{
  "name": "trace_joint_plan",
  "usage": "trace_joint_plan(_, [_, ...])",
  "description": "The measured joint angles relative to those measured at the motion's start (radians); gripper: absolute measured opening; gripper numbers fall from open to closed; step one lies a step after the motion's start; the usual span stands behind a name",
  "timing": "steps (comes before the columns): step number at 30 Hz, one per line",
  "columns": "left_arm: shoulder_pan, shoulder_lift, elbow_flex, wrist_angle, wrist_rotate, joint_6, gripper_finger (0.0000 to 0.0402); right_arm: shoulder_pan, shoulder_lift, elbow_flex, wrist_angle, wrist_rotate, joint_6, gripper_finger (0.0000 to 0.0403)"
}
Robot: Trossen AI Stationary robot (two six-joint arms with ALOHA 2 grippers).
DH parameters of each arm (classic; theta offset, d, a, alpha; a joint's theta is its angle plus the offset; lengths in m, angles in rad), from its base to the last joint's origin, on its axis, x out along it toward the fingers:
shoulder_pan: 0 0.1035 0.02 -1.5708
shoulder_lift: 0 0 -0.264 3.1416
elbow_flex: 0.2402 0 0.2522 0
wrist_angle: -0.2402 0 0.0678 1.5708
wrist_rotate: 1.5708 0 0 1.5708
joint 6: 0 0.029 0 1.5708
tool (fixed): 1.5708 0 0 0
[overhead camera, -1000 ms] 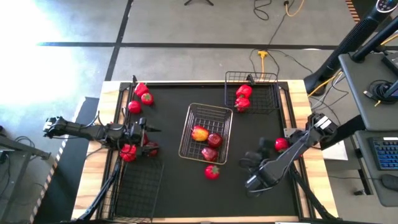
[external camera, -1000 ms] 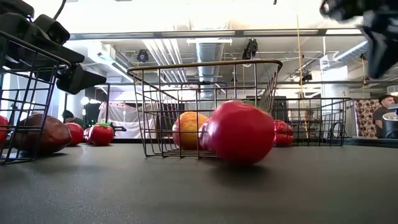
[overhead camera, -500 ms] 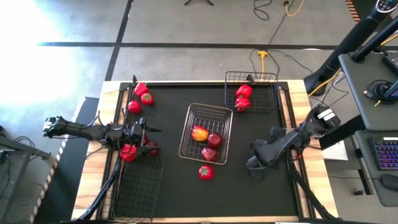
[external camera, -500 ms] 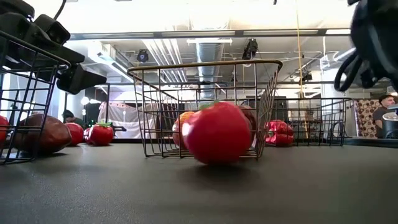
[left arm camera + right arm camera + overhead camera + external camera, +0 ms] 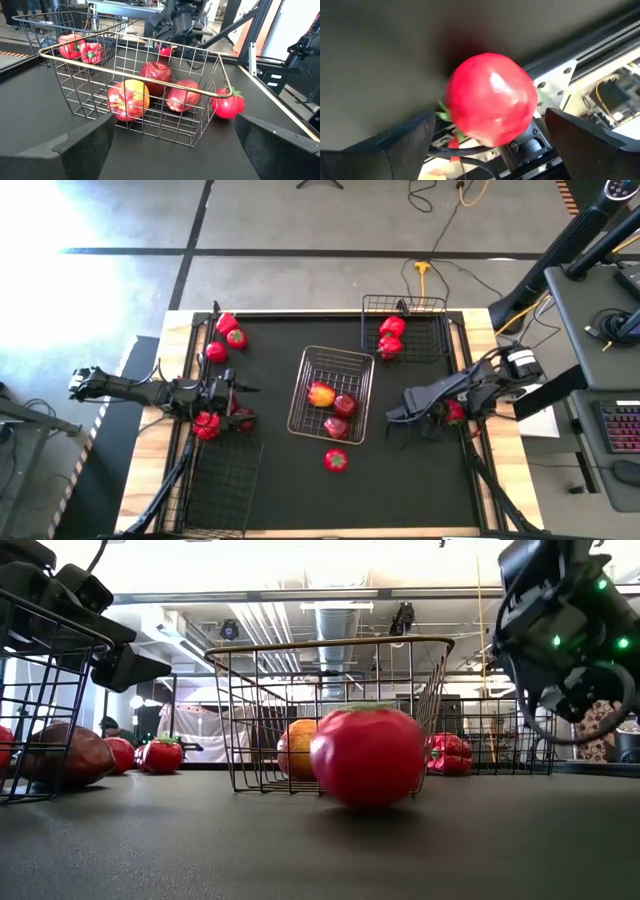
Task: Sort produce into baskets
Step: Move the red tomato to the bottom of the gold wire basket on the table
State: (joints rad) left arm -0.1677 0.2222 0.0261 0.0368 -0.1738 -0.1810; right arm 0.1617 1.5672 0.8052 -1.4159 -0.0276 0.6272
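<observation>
My right gripper (image 5: 492, 150) hangs open over a red tomato (image 5: 490, 97) that lies on the mat by the table's right edge (image 5: 455, 414). One finger stands on each side of it, apart from it. My left gripper (image 5: 165, 165) waits open at the table's left (image 5: 235, 390). The silvery basket (image 5: 331, 393) in the middle holds a yellow-red apple (image 5: 128, 100) and two dark red apples. A second tomato (image 5: 335, 460) rests on the mat just in front of that basket. Two red peppers (image 5: 390, 336) lie in the far black basket (image 5: 430, 330).
Another black basket (image 5: 222, 480) stands at the near left with a pepper (image 5: 207, 423) and an apple at its far end. A pepper (image 5: 227, 323) and two tomatoes (image 5: 216, 351) lie loose at the far left. The right arm's elbow (image 5: 405, 415) juts over the mat.
My right gripper has swung from the near middle of the table toward the far and right edges, tipped downward and sunk over the tomato at the right edge. The loose tomato in front of the middle basket has rolled a little toward the table's left.
</observation>
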Motion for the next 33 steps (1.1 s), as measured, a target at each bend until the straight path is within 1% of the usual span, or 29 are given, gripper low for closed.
trace_joint_plan(5, [0.000, 0.000, 0.000, 0.000, 0.000, 0.000, 0.0393, -0.045, 0.005, 0.006, 0.015, 0.007, -0.014, 0.0368])
trace_joint_plan(10, [0.000, 0.001, 0.000, 0.000, 0.000, 0.000, 0.0393, -0.080, 0.006, 0.007, 0.017, -0.007, -0.008, 0.0368])
trace_joint_plan(14, [0.000, 0.001, 0.000, 0.000, 0.000, 0.000, 0.0393, -0.105, 0.006, 0.008, 0.018, -0.016, 0.024, 0.0368])
trace_joint_plan(17, [0.000, 0.001, 0.000, 0.000, 0.000, 0.000, 0.0393, -0.118, 0.019, 0.012, 0.020, -0.041, 0.059, 0.0368])
trace_joint_plan(20, [0.000, 0.001, 0.000, 0.000, 0.000, 0.000, 0.0393, -0.128, 0.058, 0.012, 0.018, -0.062, 0.072, 0.0368])
trace_joint_plan(26, [0.000, 0.001, 0.000, 0.000, 0.000, 0.000, 0.0393, -0.136, 0.195, 0.012, 0.022, -0.078, 0.073, 0.0367])
trace_joint_plan(29, [0.000, 0.001, 0.000, 0.000, 0.000, 0.000, 0.0393, -0.136, 0.247, 0.014, 0.026, -0.069, 0.047, 0.0350])
trace_joint_plan(33, [0.000, 0.000, 0.000, 0.000, 0.000, 0.000, 0.0393, -0.136, 0.266, 0.016, 0.054, -0.060, 0.042, 0.0306])
